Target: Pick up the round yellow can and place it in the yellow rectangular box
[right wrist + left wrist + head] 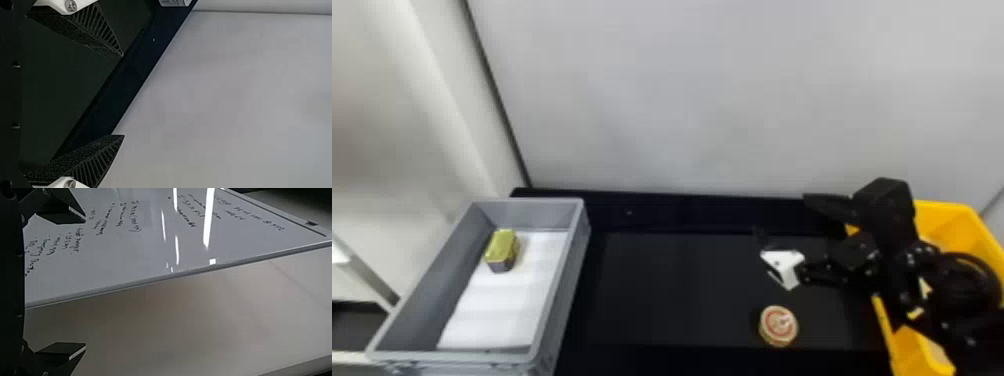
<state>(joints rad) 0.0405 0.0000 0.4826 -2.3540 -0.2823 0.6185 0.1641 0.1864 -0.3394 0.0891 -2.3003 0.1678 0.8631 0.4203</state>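
Smooth plastic yellow box [949, 222]

My black right arm [888, 215] has white brackets [788, 262]; on these sit silver screws [70, 5], beyond them pointed, ribbed black fingers [88, 31].

Bin [562, 282] at left, tin [501, 247] inside, box [949, 225] at right, can [778, 326] on table [682, 290] between them

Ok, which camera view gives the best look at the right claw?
The right wrist view: it shows the right claw close up, its fingers plainly spread apart. The head view has it farther off, above the black table. The left wrist view faces a whiteboard instead.
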